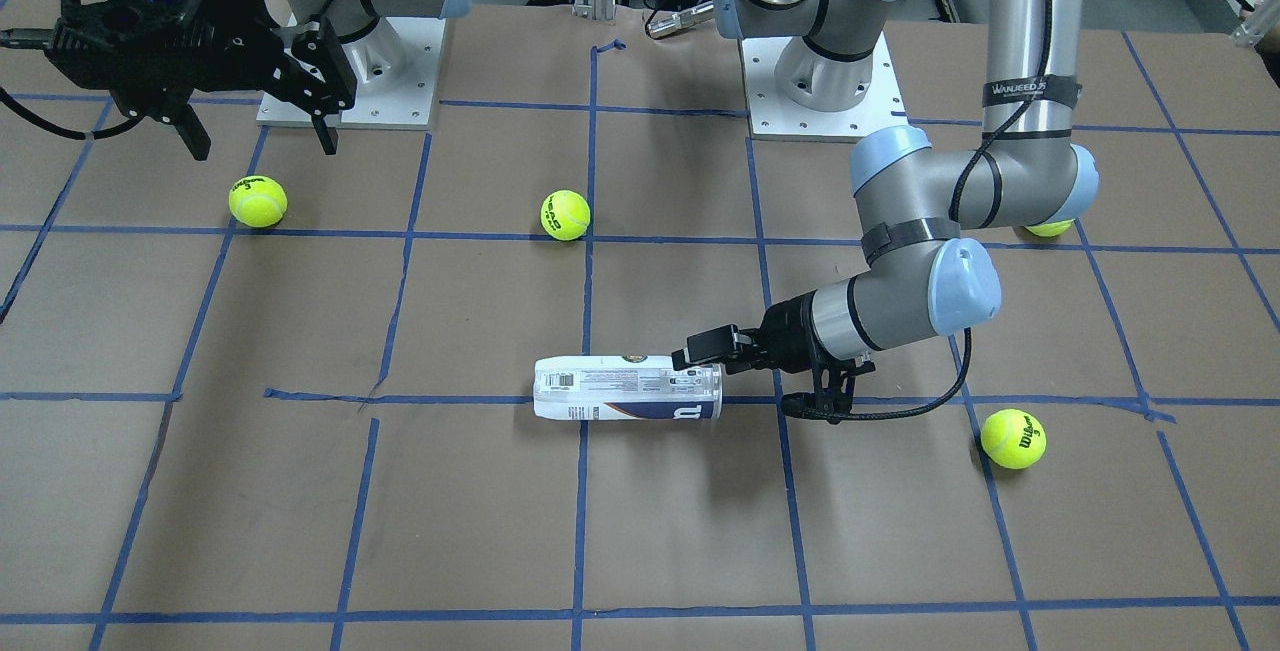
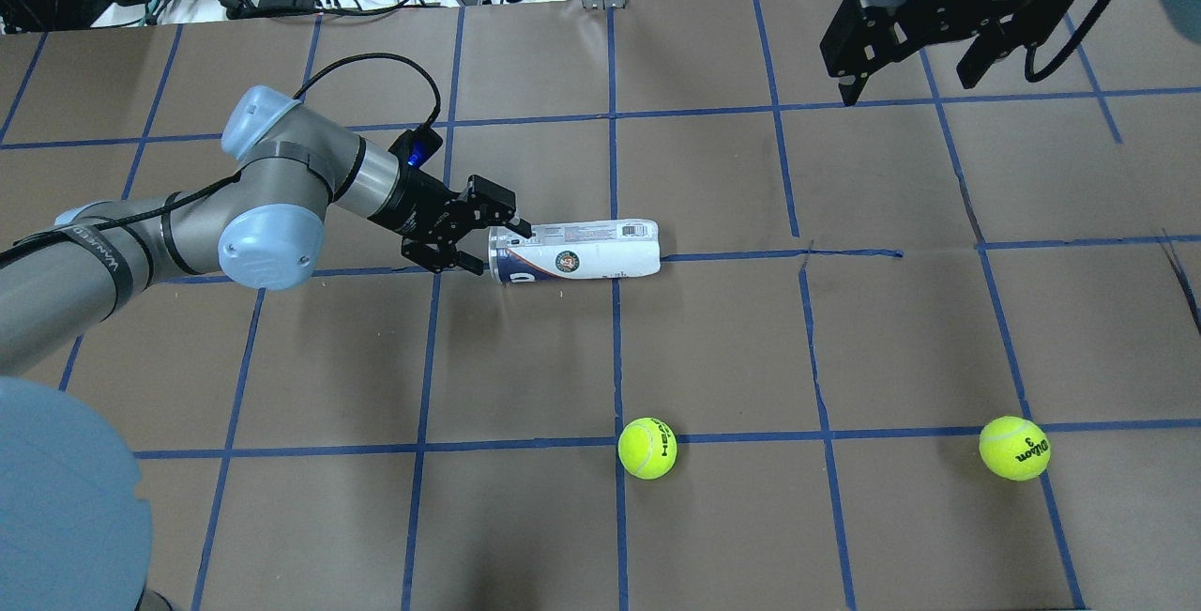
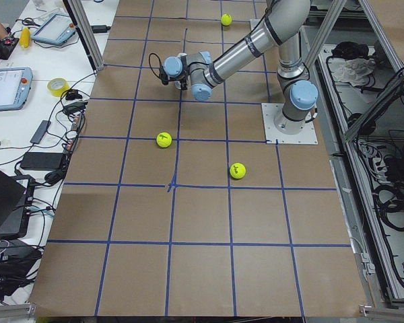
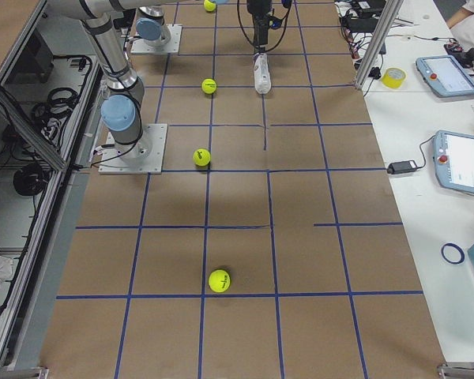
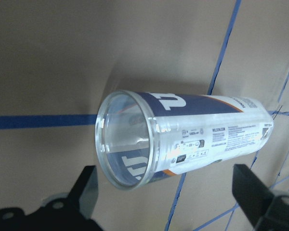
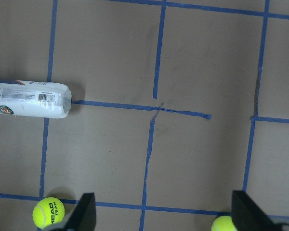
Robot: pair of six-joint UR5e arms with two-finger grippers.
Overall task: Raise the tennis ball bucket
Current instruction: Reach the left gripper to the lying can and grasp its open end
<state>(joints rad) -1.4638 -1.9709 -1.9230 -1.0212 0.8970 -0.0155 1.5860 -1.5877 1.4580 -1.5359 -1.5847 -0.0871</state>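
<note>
The left claw (image 2: pixel 495 249) is spread wide at the open mouth of the tennis ball bucket (image 2: pixel 582 250), which is laid on its side on the table (image 2: pixel 281 517). Only in the left wrist view is its hollow inside seen. The right claw (image 2: pixel 910 84) is held wide, well apart from the bucket.

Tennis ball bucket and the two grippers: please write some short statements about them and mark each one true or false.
1. The tennis ball bucket stands upright. False: it lies on its side on the table.
2. The left gripper is open at the bucket's open end. True.
3. The right gripper is shut on a tennis ball. False: it is open, holds nothing and is far from the bucket.
4. The Head tennis ball lies apart from the bucket. True.
</note>
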